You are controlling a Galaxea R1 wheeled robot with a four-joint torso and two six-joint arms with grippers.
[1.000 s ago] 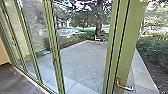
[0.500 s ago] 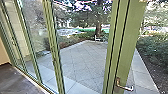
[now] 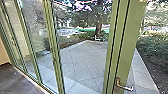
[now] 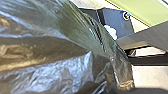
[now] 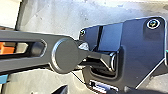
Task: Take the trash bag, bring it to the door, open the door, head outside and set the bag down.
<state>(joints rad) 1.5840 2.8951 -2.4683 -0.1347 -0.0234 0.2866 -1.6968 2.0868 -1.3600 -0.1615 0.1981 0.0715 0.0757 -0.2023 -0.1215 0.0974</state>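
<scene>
Head view: nothing visibly moved since the earlier frame; door handle point(image 3: 124, 87), green uprights point(image 3: 125, 47) and paving point(image 3: 82, 60) sit in the same places. Left gripper: cannot tell how far open, nor its exact hold. Right gripper: opening and hold also can't be told. Trash bag point(image 4: 50, 60) is close up at the left wrist camera, dark, shiny, creased, narrowing to a gathered end. Handle is a metal lever on the broad upright. Beyond the glass: paving, shrubs point(image 3: 155, 50) alongside, tree trunk point(image 3: 98, 28) behind. Dark indoor floor point(image 3: 17, 81) at head view's lower left.
</scene>
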